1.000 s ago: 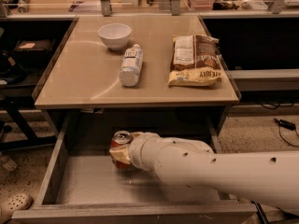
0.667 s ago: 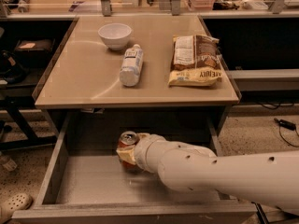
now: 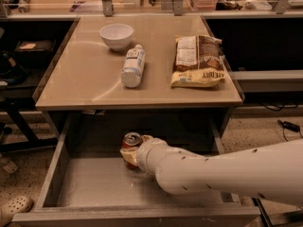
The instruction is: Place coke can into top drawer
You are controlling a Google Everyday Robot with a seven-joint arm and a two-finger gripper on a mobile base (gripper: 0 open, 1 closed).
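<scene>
I see a white bowl point(image 3: 116, 35), a white plastic bottle point(image 3: 133, 66) lying flat and a snack bag point(image 3: 197, 60) on the tabletop point(image 3: 80, 82), with my gripper point(image 3: 129, 154) below its front edge.

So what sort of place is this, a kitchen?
More likely a lab or workshop: cluttered benches behind the table, a cable on the floor, and the gripper holding a coke can in the open top drawer.

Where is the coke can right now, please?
In the camera view, the coke can is held by the gripper inside the open top drawer, near its back.
</scene>
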